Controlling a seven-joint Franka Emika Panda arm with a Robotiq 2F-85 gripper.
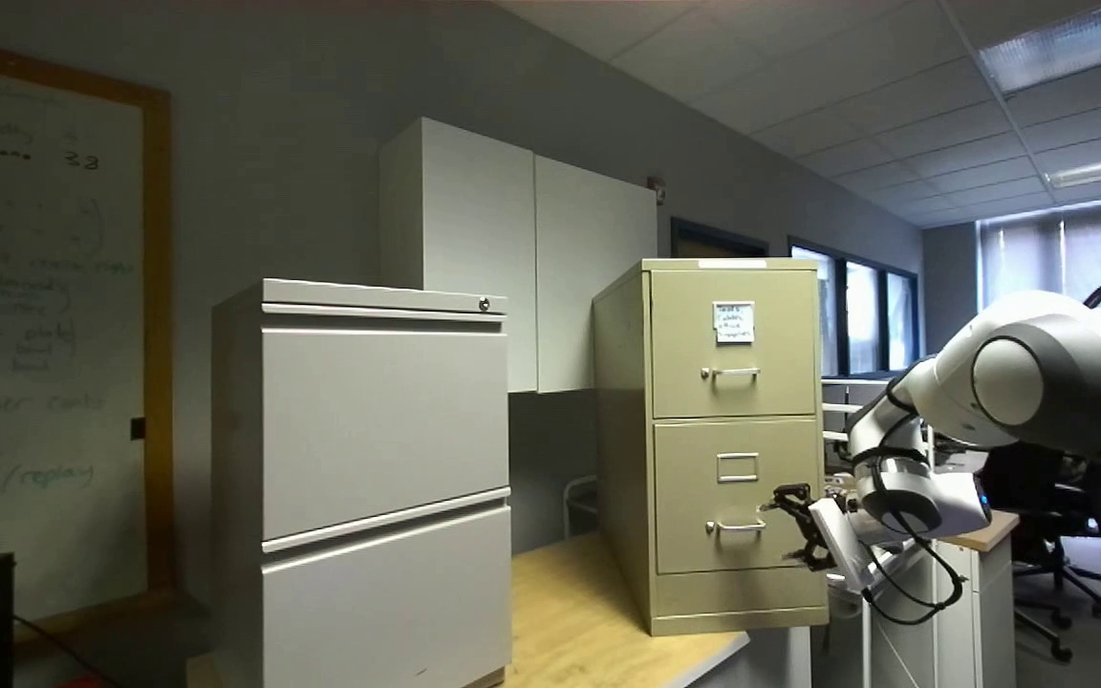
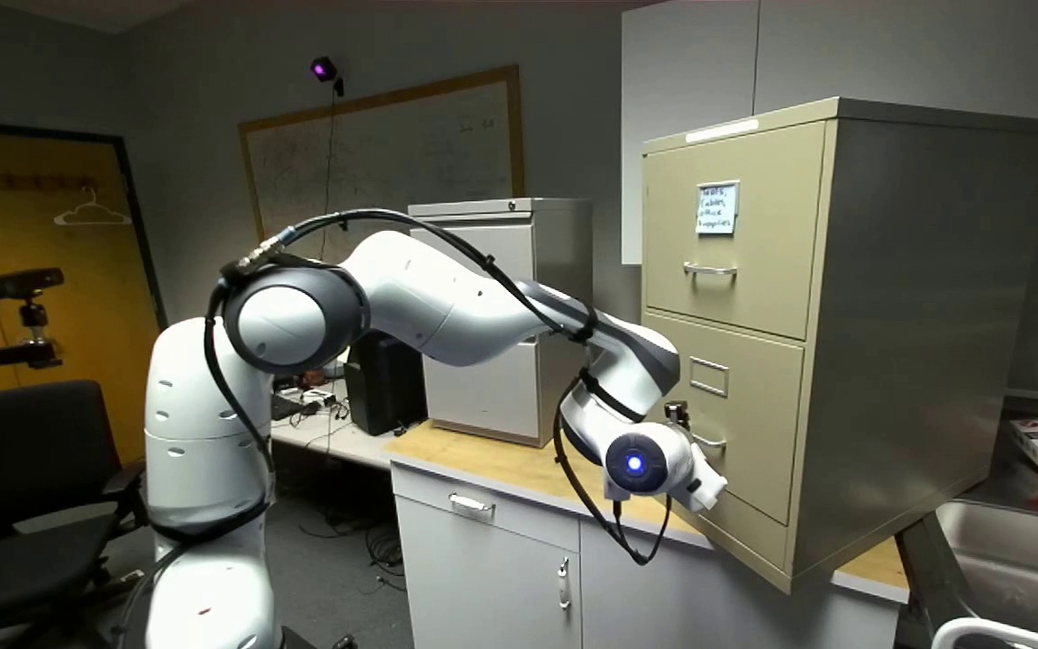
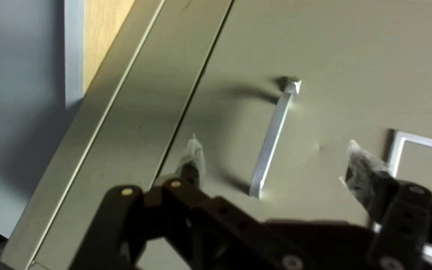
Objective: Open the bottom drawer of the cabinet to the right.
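Seeing, left to right in an exterior view, the tan cabinet (image 1: pixel 694 438) with its bottom drawer (image 1: pixel 738 502) at 6 o'clock, fully closed, then the drawer handle (image 1: pixel 738 527), then the gripper (image 1: pixel 777 531) at handle's 3 o'clock, spread wide and empty, so likely just at approach, with grasp and pull to go.

Smooth, satin-finished metal forms the filing cabinet (image 2: pixel 843 338); the bottom drawer handle (image 3: pixel 271 144) is glossy metal, the countertop (image 1: pixel 589 592) wood-grained.
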